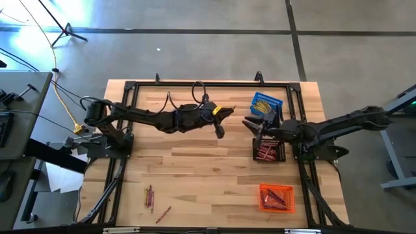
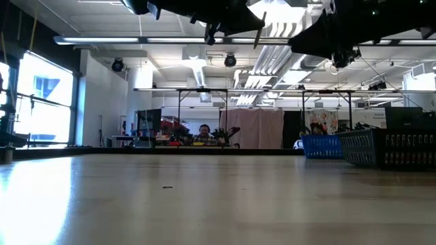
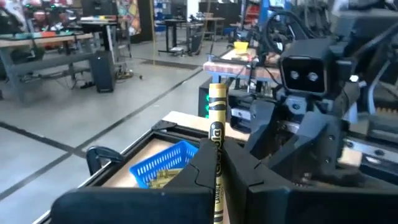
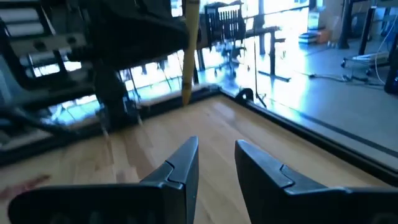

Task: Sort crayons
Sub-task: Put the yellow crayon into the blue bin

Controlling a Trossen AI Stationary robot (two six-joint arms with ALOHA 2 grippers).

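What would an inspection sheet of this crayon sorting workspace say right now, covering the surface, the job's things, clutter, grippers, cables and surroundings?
Surface: wooden table inside a black frame, mostly bare.
Job's things: yellow crayon pinched in the left gripper; loose crayons on the near left of the table; blue basket holds yellow ones, black basket reddish ones, orange basket reddish ones.
Clutter: nothing seen.
Grippers: left gripper shut on the yellow crayon, raised mid-table; right gripper open, empty, near the black basket.
Cables: black loops on the left arm; yellow cable off the table's left.
Surroundings: workshop with benches; a person seated far behind.
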